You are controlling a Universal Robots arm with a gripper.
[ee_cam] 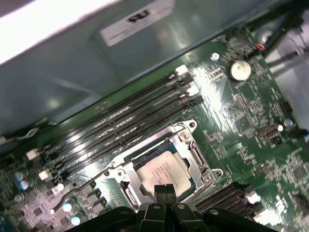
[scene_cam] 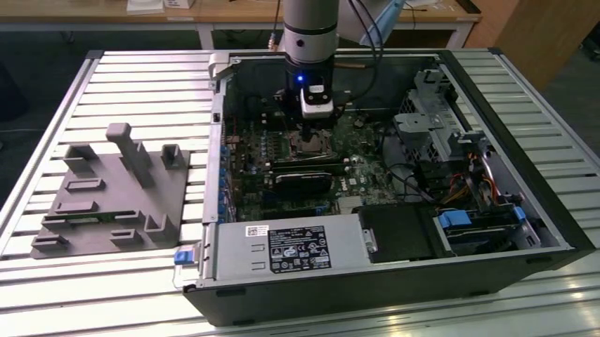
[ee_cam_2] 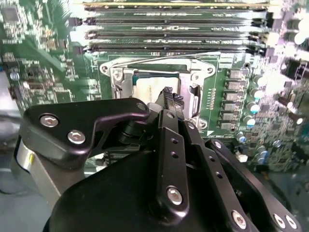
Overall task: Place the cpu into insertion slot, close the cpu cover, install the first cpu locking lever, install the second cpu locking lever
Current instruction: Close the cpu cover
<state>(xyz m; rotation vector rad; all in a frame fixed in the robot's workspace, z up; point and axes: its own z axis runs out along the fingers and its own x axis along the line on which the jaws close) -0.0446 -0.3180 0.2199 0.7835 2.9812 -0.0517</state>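
**Fingers over seated cpu**
In the first wrist view the fingers [ee_cam: 161,191] are clenched, tips pressed together with nothing grasped, just over the edge of the cpu [ee_cam: 164,169]. The cpu is seated in the socket [ee_cam: 123,178], framed by the grey cover [ee_cam: 198,162]. Black memory slots [ee_cam: 120,121] run just beside it. In the exterior view the arm [scene_cam: 310,28] is seen upright over the open computer case [scene_cam: 375,295] on the table [scene_cam: 140,77].

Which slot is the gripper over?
The square insertion slot, silver-rimmed with the pale cpu in it. The gripper hangs over it, and the long black slots lie alongside.
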